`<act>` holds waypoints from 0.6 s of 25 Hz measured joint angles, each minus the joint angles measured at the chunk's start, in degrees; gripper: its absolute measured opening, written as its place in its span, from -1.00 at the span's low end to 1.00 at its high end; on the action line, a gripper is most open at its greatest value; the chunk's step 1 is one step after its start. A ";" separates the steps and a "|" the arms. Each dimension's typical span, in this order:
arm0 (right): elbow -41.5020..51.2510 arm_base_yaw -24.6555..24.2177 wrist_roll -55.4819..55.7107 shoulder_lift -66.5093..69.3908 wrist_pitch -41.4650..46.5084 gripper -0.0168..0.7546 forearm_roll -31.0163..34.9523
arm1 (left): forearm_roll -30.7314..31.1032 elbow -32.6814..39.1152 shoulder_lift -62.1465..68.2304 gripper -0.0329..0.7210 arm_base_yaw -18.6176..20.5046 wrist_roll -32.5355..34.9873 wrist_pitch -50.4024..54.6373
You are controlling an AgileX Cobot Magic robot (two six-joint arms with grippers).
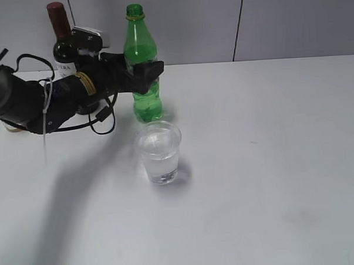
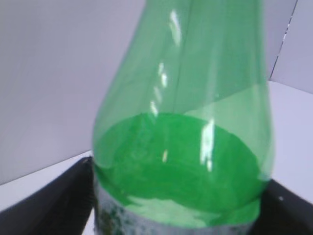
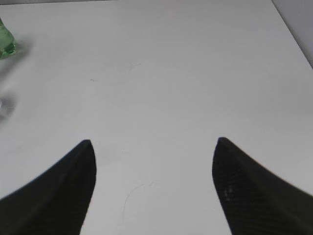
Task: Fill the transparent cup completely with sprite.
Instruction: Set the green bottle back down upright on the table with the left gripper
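The green sprite bottle (image 1: 141,49) stands upright on the white table (image 1: 272,163), capped and about half full. My left gripper (image 1: 146,75) is open around its middle, with black fingers on both sides. In the left wrist view the bottle (image 2: 181,147) fills the frame between the jaws. The transparent cup (image 1: 160,152) stands just in front of the bottle and holds clear liquid below its rim. My right gripper (image 3: 154,144) is open and empty over bare table. The bottle's base (image 3: 6,44) shows at the left edge of its view.
A dark wine bottle with a red cap (image 1: 60,43) stands behind my left arm (image 1: 40,97) at the back left. A grey wall runs along the table's far edge. The right arm is not in the exterior view.
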 joint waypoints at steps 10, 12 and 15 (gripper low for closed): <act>0.00 0.00 0.00 0.00 0.00 0.50 0.00 | 0.00 7.55 -6.81 0.80 0.16 0.00 3.10; 0.00 0.00 0.00 0.00 0.00 0.50 0.00 | 0.00 9.59 -8.42 0.79 0.71 0.00 4.10; 0.00 0.00 0.00 0.00 0.00 0.50 0.00 | 0.00 13.19 -12.02 0.78 2.00 0.00 6.48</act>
